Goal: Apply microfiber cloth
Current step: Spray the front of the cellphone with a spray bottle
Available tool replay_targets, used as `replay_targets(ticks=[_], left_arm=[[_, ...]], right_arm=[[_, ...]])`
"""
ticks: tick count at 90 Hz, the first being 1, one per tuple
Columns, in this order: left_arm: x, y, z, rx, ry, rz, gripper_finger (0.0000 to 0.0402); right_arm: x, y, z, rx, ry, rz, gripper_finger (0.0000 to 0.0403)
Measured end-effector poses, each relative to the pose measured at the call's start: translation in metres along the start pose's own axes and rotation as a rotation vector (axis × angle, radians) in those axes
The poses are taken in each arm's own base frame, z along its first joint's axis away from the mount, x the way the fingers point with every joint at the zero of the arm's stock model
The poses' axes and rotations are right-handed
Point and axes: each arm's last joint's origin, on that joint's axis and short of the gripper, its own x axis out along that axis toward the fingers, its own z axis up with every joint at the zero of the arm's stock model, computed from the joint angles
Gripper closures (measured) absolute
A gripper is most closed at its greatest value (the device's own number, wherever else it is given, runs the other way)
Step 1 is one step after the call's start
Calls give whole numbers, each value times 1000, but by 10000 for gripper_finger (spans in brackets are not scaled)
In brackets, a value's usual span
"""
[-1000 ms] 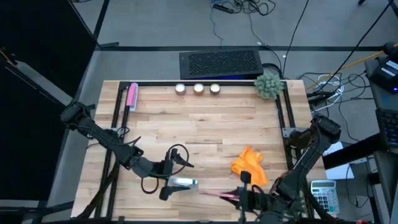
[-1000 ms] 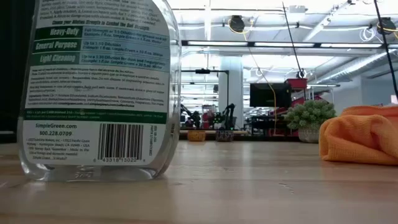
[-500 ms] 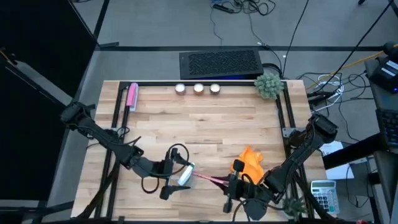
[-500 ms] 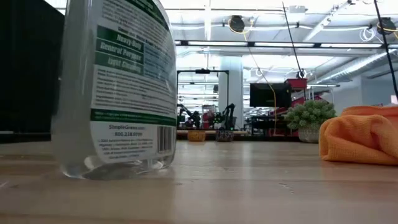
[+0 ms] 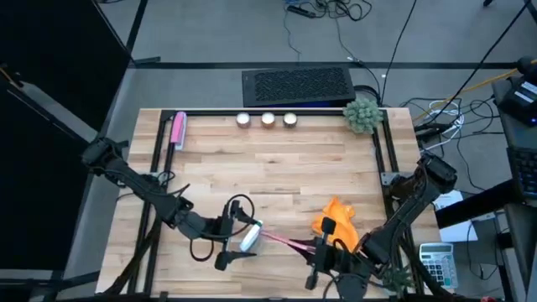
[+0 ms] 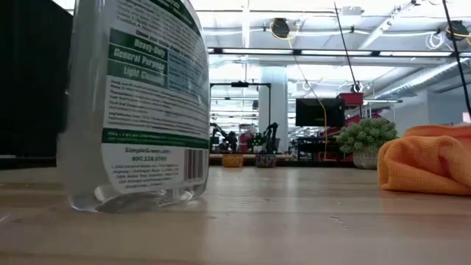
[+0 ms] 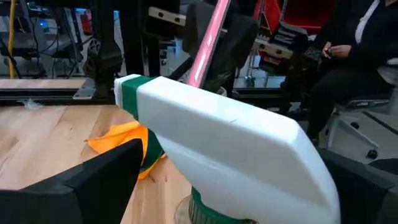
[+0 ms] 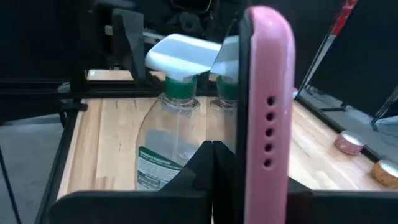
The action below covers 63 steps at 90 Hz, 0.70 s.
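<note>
The orange microfiber cloth (image 5: 336, 220) lies bunched on the table near its front right, touched by no gripper; it also shows in the low view (image 6: 427, 159) and in the left wrist view (image 7: 119, 140). Just left of it my right gripper (image 5: 321, 253) is shut on a phone in a pink case (image 5: 285, 244), which reaches toward a clear spray bottle (image 5: 249, 236). My left gripper (image 5: 233, 237) is open around that bottle, whose base stands on the table (image 6: 136, 199). My left gripper has the spray bottle between its two fingers (image 7: 93, 180), just under the white spray head, at the green-collared neck (image 7: 208, 210). The fingers come level from the table's left. The bottle stands upright, its base on the table. My right gripper pinches the phone at the end nearest the wrist (image 8: 264, 205), between its two fingers (image 8: 202, 177). The fingers come roughly level from the table's right. The phone stands on its long edge, clear of the table, its free end (image 5: 270, 239) toward the bottle.
A pink stick-shaped object (image 5: 178, 129) lies at the far left. Three small round lights (image 5: 268, 119) and a small green plant (image 5: 362, 114) sit along the far edge. A black rail frame (image 5: 379, 151) borders the tabletop. The middle of the table is bare wood.
My right gripper has carried the phone away from the near edge and to the left, closer to the bottle and beside the cloth. The phone has turned the upright bottle and shifted it slightly toward the far edge; its label now faces another way. The cloth has stayed put.
</note>
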Motion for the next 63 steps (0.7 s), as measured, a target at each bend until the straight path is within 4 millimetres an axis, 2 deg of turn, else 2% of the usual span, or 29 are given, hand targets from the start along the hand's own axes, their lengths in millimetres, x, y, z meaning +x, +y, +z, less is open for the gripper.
replay_targets(ticks=[36, 63], left_arm=[[0, 1, 1, -5, -9, 7, 16], [1, 4, 2, -7, -13, 20, 16]], right_arm=[[25, -10, 1, 10, 36, -3, 394], [34, -15, 2, -21, 40, -25, 394]])
